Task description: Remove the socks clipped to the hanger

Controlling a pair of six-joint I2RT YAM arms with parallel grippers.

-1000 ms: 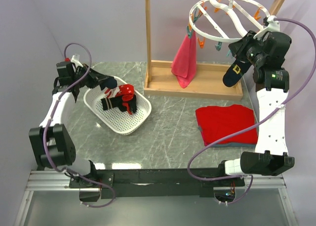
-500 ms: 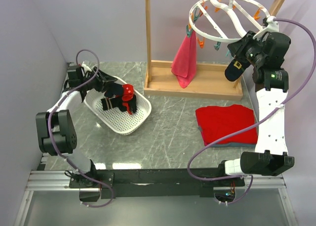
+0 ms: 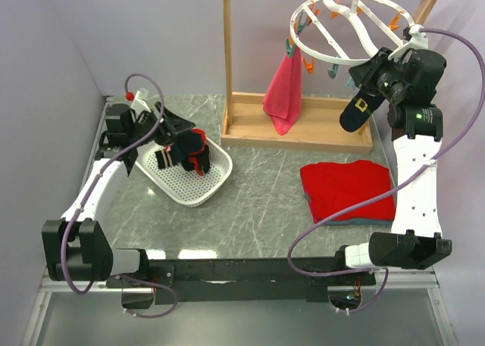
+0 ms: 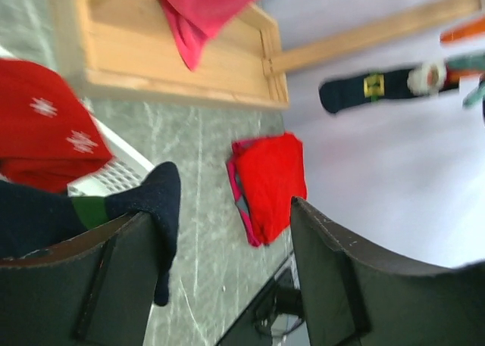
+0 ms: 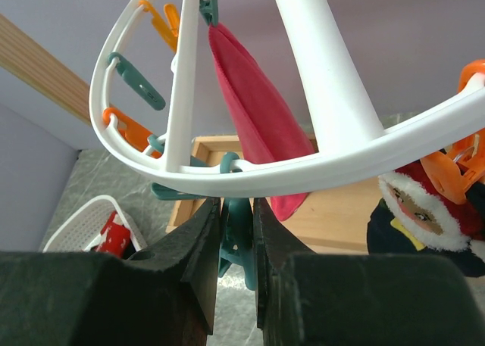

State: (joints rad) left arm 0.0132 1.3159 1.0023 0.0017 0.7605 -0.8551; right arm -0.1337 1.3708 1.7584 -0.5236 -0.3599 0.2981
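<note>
One sock hangs clipped at the right rim of the hanger, above the counter. Right tool narrow, pinching a teal clip under the ring. Left tool spread wide over the white basket; other socks lie inside.
</note>
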